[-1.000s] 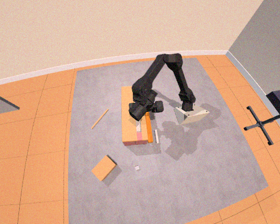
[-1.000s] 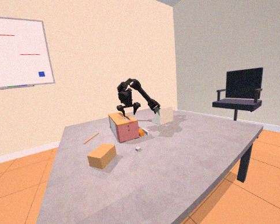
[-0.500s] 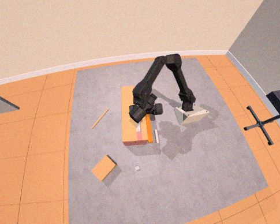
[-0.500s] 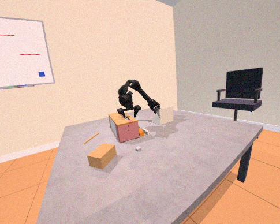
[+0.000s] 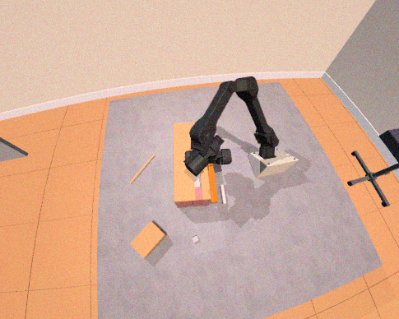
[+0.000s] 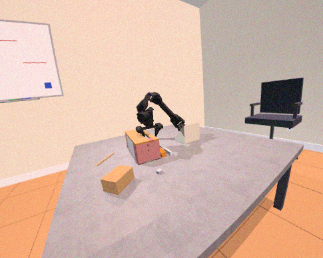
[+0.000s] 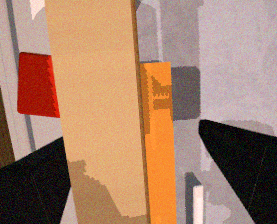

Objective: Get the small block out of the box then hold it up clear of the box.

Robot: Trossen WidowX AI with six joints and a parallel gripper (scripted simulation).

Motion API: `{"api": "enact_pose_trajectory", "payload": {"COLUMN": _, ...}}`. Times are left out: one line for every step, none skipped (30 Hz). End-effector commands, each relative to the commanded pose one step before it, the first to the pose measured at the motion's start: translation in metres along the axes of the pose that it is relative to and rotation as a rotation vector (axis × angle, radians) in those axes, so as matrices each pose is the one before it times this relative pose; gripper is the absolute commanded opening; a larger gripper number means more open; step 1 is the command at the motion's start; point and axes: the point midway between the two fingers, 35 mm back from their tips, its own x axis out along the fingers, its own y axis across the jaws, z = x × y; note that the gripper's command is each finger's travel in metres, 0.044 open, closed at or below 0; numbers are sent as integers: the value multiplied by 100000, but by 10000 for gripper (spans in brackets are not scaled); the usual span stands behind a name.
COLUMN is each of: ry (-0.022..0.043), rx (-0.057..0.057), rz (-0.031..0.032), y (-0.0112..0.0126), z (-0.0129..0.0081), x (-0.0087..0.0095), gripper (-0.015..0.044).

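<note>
The box point(image 5: 182, 164) point(image 6: 147, 153) has a wooden top with a long slot and a pink end wall. In the wrist view its wooden top strip point(image 7: 99, 75) runs up the middle. The small red block point(image 7: 36, 85) shows down in the slot, left of that strip; in the top and exterior views it is hidden. My gripper point(image 5: 211, 164) point(image 6: 150, 135) point(image 7: 140, 131) is open and empty, low at the box top. One finger is over the slot side and the other is beyond the strip, on the orange bar's side. Whether the fingers touch the box cannot be told.
An orange bar point(image 5: 213, 187) point(image 6: 162, 153) point(image 7: 161, 165) lies along the box's side, with a white strip point(image 5: 223, 194) point(image 7: 198, 205) beside it. A wooden block point(image 5: 147, 239) point(image 6: 117, 179), a small pale cube point(image 5: 195, 238) point(image 6: 159, 171) and a thin stick point(image 5: 142, 168) point(image 6: 105, 159) lie on the table.
</note>
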Motion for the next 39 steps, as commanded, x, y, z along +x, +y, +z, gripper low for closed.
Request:
{"api": "enact_pose_trajectory", "payload": {"ry": -235, "rx": -362, "rz": -45, "y": 6, "z": 718, "x": 197, "gripper": 400}}
{"api": "enact_pose_trajectory", "payload": {"ry": -23, "rx": -2, "rz": -4, "y": -1, "z": 225, "x": 56, "gripper": 400}}
{"api": "enact_pose_trajectory", "payload": {"ry": -17, "rx": -2, "rz": -2, "y": 0, "z": 191, "x": 44, "gripper": 400}}
{"api": "enact_pose_trajectory", "payload": {"ry": -14, "rx": -2, "rz": -1, "y": 1, "z": 190, "x": 42, "gripper": 400}}
{"api": "enact_pose_trajectory", "payload": {"ry": -14, "rx": -2, "rz": -1, "y": 1, "z": 202, "x": 43, "gripper": 400}}
{"api": "enact_pose_trajectory", "payload": {"ry": -14, "rx": -2, "rz": -1, "y": 2, "z": 211, "x": 44, "gripper": 400}}
{"api": "enact_pose_trajectory", "payload": {"ry": -14, "rx": -2, "rz": -1, "y": 2, "z": 210, "x": 44, "gripper": 400}}
{"api": "enact_pose_trajectory", "payload": {"ry": -13, "rx": -2, "rz": -1, "y": 2, "z": 207, "x": 43, "gripper": 400}}
{"api": "enact_pose_trajectory", "payload": {"ry": -13, "rx": -2, "rz": 0, "y": 2, "z": 206, "x": 43, "gripper": 400}}
{"api": "enact_pose_trajectory", "payload": {"ry": -13, "rx": -2, "rz": 0, "y": 2, "z": 207, "x": 43, "gripper": 400}}
{"api": "enact_pose_trajectory", "payload": {"ry": -13, "rx": -2, "rz": 0, "y": 2, "z": 206, "x": 43, "gripper": 400}}
{"api": "enact_pose_trajectory", "payload": {"ry": -13, "rx": -2, "rz": 0, "y": 2, "z": 205, "x": 42, "gripper": 400}}
{"api": "enact_pose_trajectory", "payload": {"ry": -13, "rx": -2, "rz": 0, "y": 2, "z": 204, "x": 42, "gripper": 400}}
{"api": "enact_pose_trajectory", "payload": {"ry": -13, "rx": -2, "rz": 0, "y": 2, "z": 205, "x": 42, "gripper": 400}}
{"api": "enact_pose_trajectory", "payload": {"ry": -13, "rx": -2, "rz": 0, "y": 2, "z": 205, "x": 42, "gripper": 400}}
{"api": "enact_pose_trajectory", "payload": {"ry": -13, "rx": -2, "rz": 0, "y": 2, "z": 204, "x": 42, "gripper": 400}}
{"api": "enact_pose_trajectory", "payload": {"ry": -12, "rx": -2, "rz": 0, "y": 2, "z": 205, "x": 42, "gripper": 400}}
{"api": "enact_pose_trajectory", "payload": {"ry": -13, "rx": -2, "rz": 0, "y": 2, "z": 206, "x": 42, "gripper": 400}}
{"api": "enact_pose_trajectory", "payload": {"ry": -12, "rx": -2, "rz": 0, "y": 2, "z": 206, "x": 42, "gripper": 400}}
{"api": "enact_pose_trajectory", "payload": {"ry": -12, "rx": -2, "rz": 0, "y": 2, "z": 205, "x": 42, "gripper": 400}}
{"api": "enact_pose_trajectory", "payload": {"ry": -12, "rx": -2, "rz": 0, "y": 2, "z": 203, "x": 42, "gripper": 400}}
{"api": "enact_pose_trajectory", "payload": {"ry": -12, "rx": -2, "rz": 0, "y": 2, "z": 203, "x": 42, "gripper": 400}}
{"api": "enact_pose_trajectory", "payload": {"ry": -12, "rx": -2, "rz": 0, "y": 2, "z": 203, "x": 42, "gripper": 400}}
{"api": "enact_pose_trajectory", "payload": {"ry": -12, "rx": -2, "rz": 0, "y": 2, "z": 204, "x": 42, "gripper": 400}}
{"api": "enact_pose_trajectory", "payload": {"ry": -12, "rx": -1, "rz": 0, "y": 2, "z": 203, "x": 42, "gripper": 400}}
{"api": "enact_pose_trajectory", "payload": {"ry": -12, "rx": -1, "rz": 0, "y": 2, "z": 203, "x": 42, "gripper": 400}}
{"api": "enact_pose_trajectory", "payload": {"ry": -12, "rx": -1, "rz": 0, "y": 2, "z": 204, "x": 42, "gripper": 400}}
{"api": "enact_pose_trajectory", "payload": {"ry": -12, "rx": -1, "rz": 0, "y": 2, "z": 205, "x": 42, "gripper": 400}}
{"api": "enact_pose_trajectory", "payload": {"ry": -12, "rx": -1, "rz": 0, "y": 2, "z": 205, "x": 42, "gripper": 400}}
{"api": "enact_pose_trajectory", "payload": {"ry": -12, "rx": -1, "rz": 0, "y": 2, "z": 204, "x": 42, "gripper": 400}}
{"api": "enact_pose_trajectory", "payload": {"ry": -12, "rx": -1, "rz": 0, "y": 2, "z": 203, "x": 41, "gripper": 400}}
{"api": "enact_pose_trajectory", "payload": {"ry": -12, "rx": -1, "rz": 1, "y": 2, "z": 204, "x": 42, "gripper": 400}}
{"api": "enact_pose_trajectory", "payload": {"ry": -12, "rx": -1, "rz": 1, "y": 2, "z": 205, "x": 42, "gripper": 400}}
{"api": "enact_pose_trajectory", "payload": {"ry": -12, "rx": -1, "rz": 1, "y": 2, "z": 205, "x": 42, "gripper": 400}}
{"api": "enact_pose_trajectory", "payload": {"ry": -12, "rx": -1, "rz": 1, "y": 2, "z": 204, "x": 41, "gripper": 400}}
{"api": "enact_pose_trajectory", "payload": {"ry": -12, "rx": -1, "rz": 1, "y": 2, "z": 203, "x": 41, "gripper": 400}}
{"api": "enact_pose_trajectory", "payload": {"ry": -12, "rx": -1, "rz": 1, "y": 2, "z": 203, "x": 41, "gripper": 400}}
{"api": "enact_pose_trajectory", "payload": {"ry": -12, "rx": -1, "rz": 1, "y": 2, "z": 203, "x": 41, "gripper": 400}}
{"api": "enact_pose_trajectory", "payload": {"ry": -12, "rx": -1, "rz": 1, "y": 2, "z": 203, "x": 41, "gripper": 400}}
